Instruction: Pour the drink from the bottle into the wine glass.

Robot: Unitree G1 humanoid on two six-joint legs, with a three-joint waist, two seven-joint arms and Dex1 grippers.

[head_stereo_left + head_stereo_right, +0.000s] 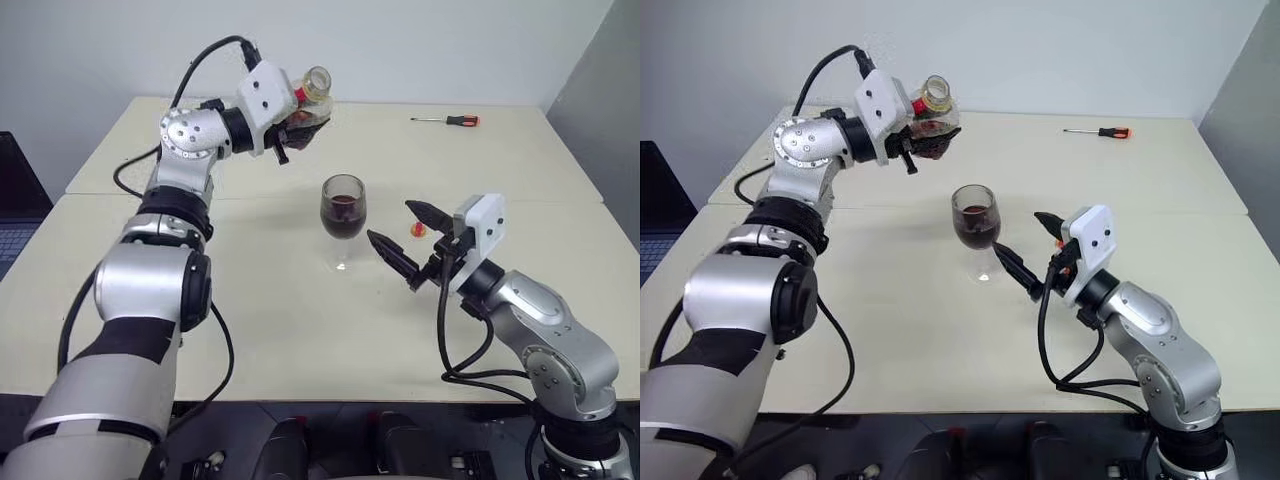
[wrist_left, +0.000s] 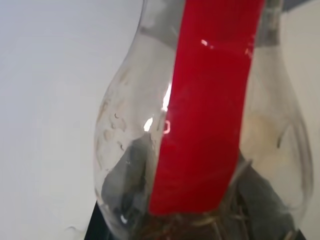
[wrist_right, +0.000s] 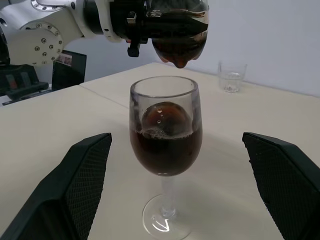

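The wine glass (image 1: 343, 208) stands upright mid-table, its bowl about half full of the dark drink (image 3: 166, 152). My left gripper (image 1: 296, 126) is shut on the bottle (image 1: 312, 95), held in the air behind and to the left of the glass. The bottle is uncapped with its mouth uppermost, and a little dark drink remains in its base (image 3: 178, 37). Its red band (image 2: 205, 100) shows close up in the left wrist view. My right gripper (image 1: 408, 236) hangs open just right of the glass, clear of it, with its fingers (image 3: 75, 185) apart.
A small yellow-and-red cap (image 1: 418, 229) lies on the table (image 1: 250, 330) by the right fingers. A red-handled screwdriver (image 1: 447, 120) lies at the far right. A short clear tumbler (image 3: 231, 76) stands farther back. A dark laptop (image 1: 12, 205) sits beyond the table's left edge.
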